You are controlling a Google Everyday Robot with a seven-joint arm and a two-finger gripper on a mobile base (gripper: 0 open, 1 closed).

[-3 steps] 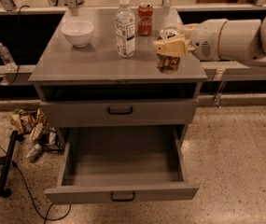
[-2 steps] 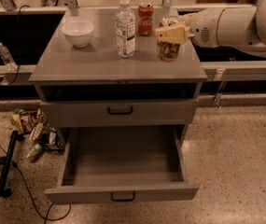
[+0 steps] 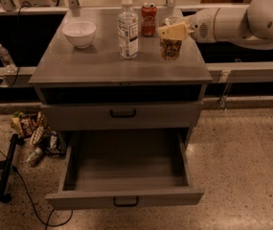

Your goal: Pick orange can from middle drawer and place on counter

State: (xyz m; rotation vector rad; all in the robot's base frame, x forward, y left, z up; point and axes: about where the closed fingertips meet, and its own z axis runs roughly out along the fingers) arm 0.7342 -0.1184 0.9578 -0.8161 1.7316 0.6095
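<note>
Gripper [image 3: 172, 32] fingers clasp orange can [image 3: 170, 51] by its upper body, near counter [image 3: 78, 63] right edge, toward back; likely light, slick, dentable, so hold sides gently

My one camera looks down from in front of the grey cabinet [image 3: 83, 113], set high and tilted, and faces its drawer fronts squarely. It stands at middling range. The counter [image 3: 102, 61] fills the upper half, and the pulled-out middle drawer [image 3: 78, 200] reaches almost to the bottom edge, with floor [image 3: 241, 166] on both sides. My arm [image 3: 232, 20] enters from the right edge, and my gripper [image 3: 174, 31] sits at the orange can [image 3: 170, 49] on the counter's right side.
</note>
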